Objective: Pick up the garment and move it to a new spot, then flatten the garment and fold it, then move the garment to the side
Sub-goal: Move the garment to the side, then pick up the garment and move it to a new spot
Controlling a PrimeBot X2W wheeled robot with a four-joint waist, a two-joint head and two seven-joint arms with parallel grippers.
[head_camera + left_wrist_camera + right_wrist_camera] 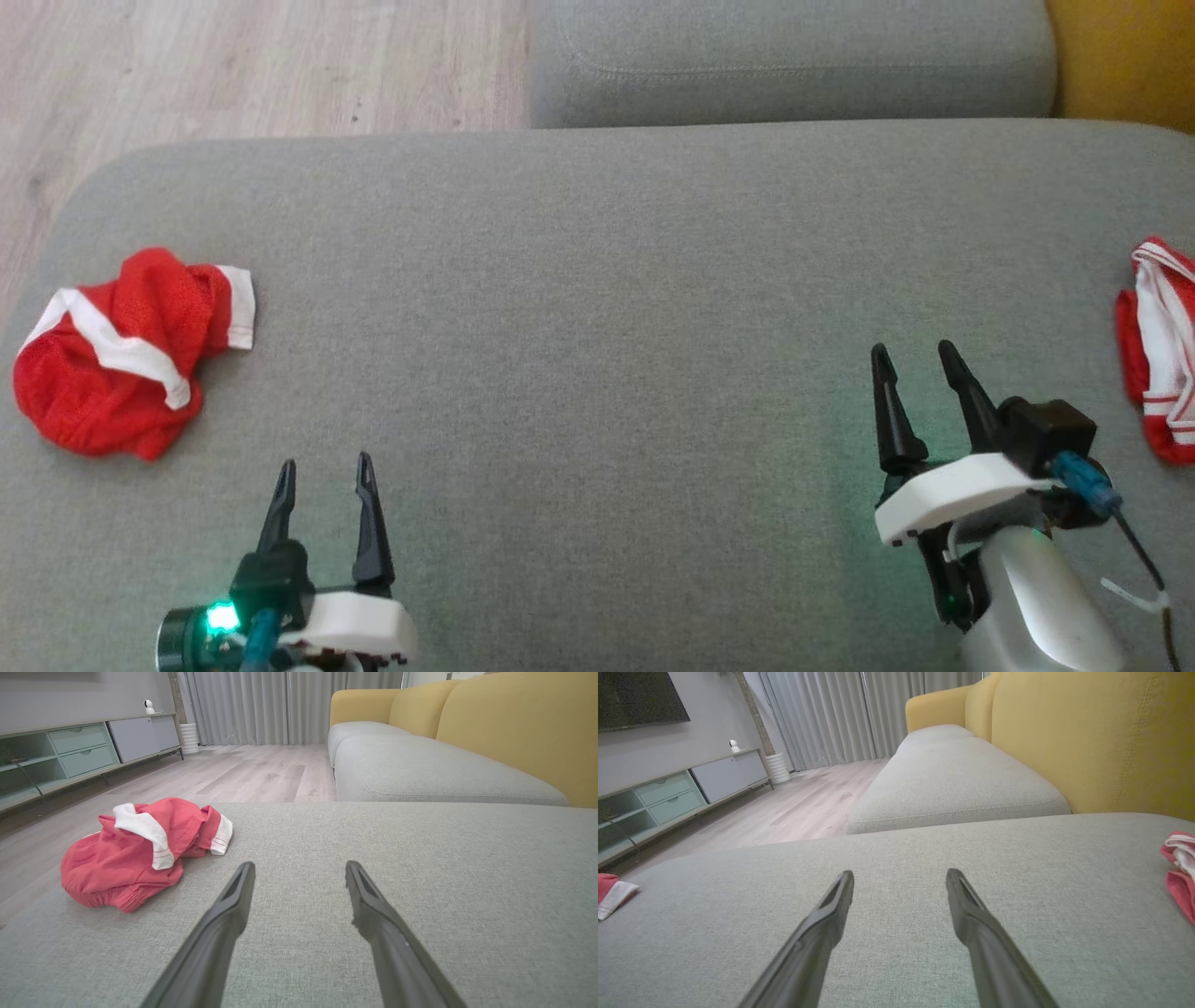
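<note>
The left hand (pixel 326 459) and right hand (pixel 911 345) are wide open and empty above the sofa (pixel 597 280), so step 1, the pick-up, looks not yet begun: the crumpled garment (pixel 121 359) lies ahead-left of the left hand, which should reach over and pinch a thick fold.

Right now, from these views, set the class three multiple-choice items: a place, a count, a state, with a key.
1. The garment nearest the left tool lies: A ahead-left of it; B in its grip; C on the floor.
2. Red garments on the cushion: A one; B two; C three.
3. Left and right tool are: A open, empty; B shut; C holding a garment.
Key: 1 A, it sits up-left of that tool; 2 B, second garment at the right edge; 3 A, fingers apart, nothing between.
</note>
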